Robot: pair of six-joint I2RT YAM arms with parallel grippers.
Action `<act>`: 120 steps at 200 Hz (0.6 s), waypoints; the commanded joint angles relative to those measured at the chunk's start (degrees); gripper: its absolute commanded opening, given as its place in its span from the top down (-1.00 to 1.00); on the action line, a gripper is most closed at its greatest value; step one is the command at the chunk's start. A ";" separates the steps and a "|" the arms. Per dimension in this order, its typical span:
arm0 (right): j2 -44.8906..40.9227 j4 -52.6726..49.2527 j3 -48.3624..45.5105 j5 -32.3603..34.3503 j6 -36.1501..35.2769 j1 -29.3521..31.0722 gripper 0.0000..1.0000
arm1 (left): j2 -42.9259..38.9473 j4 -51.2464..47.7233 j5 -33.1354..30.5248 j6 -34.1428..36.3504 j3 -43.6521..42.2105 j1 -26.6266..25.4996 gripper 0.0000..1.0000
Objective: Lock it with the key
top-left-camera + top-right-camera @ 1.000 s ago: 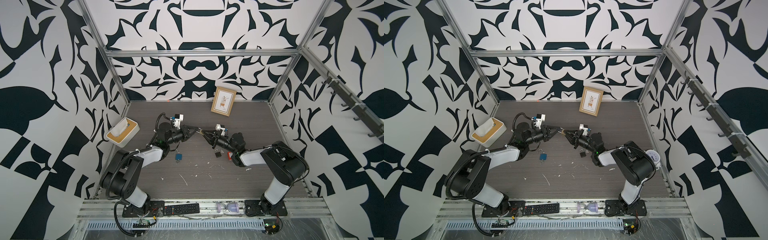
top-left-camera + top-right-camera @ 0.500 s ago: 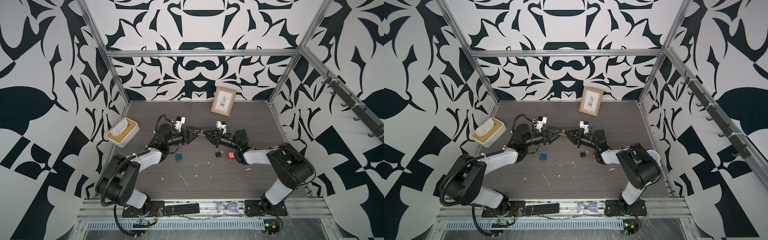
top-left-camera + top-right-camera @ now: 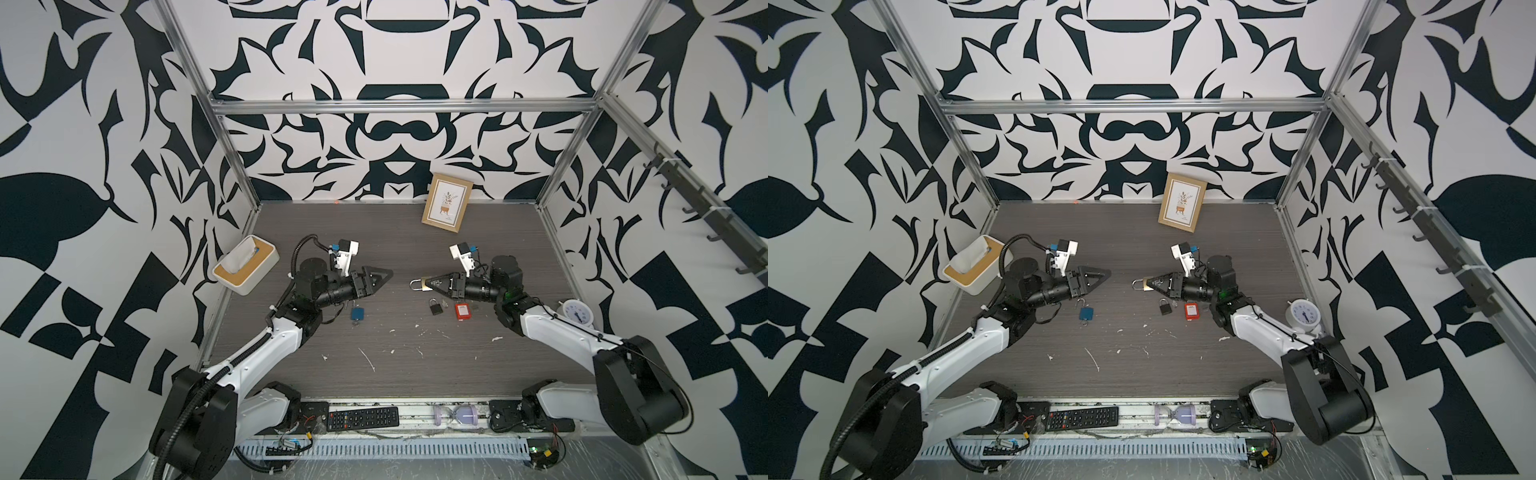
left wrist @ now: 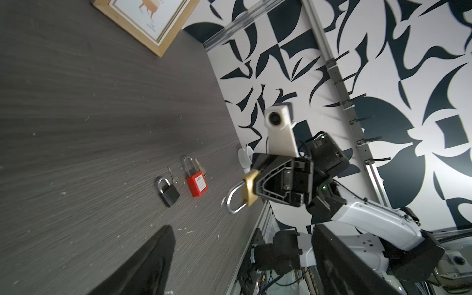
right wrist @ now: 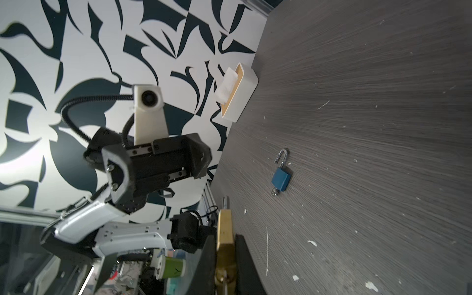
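A brass padlock (image 3: 424,284) (image 3: 1147,284) (image 4: 249,189) hangs above the table's middle, its steel shackle (image 4: 233,204) pointing at the left arm. My right gripper (image 3: 429,285) (image 5: 225,245) is shut on the padlock's body (image 5: 224,227). A small metal piece (image 5: 224,279) shows at the padlock's base between the fingers; I cannot tell whether it is the key. My left gripper (image 3: 384,277) (image 3: 1104,276) (image 4: 242,229) stands open and empty, a short gap to the left of the shackle.
On the table lie a blue padlock (image 3: 357,312) with its shackle open, a black padlock (image 3: 435,307) and a red padlock (image 3: 461,311). A tissue box (image 3: 245,270) sits at the left, a picture frame (image 3: 446,208) at the back, a clock (image 3: 577,313) at the right.
My left gripper has opened and drawn back to the left, away from the brass padlock. The right gripper has shifted slightly right, still gripping the padlock.
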 commanded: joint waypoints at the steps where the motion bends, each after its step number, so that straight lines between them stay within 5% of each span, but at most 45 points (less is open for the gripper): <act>1: -0.98 -1.59 0.22 -5.12 -9.30 -0.30 1.00 | 1.78 9.50 4.36 -2.12 -1.77 -0.16 -0.72; 46: 2.70 25.17 -2.64 -7.75 8.91 -1.00 1.00 | 2.82 16.36 4.85 -4.64 -3.83 -0.95 -0.57; 95: 9.64 43.71 -1.51 -5.49 25.67 -1.90 1.00 | 8.34 27.82 4.46 -10.39 -6.32 -1.74 -0.44; 120: 14.19 51.41 -0.79 -4.13 32.23 -2.10 1.00 | 12.30 33.59 3.76 -13.57 -6.22 -2.44 -0.20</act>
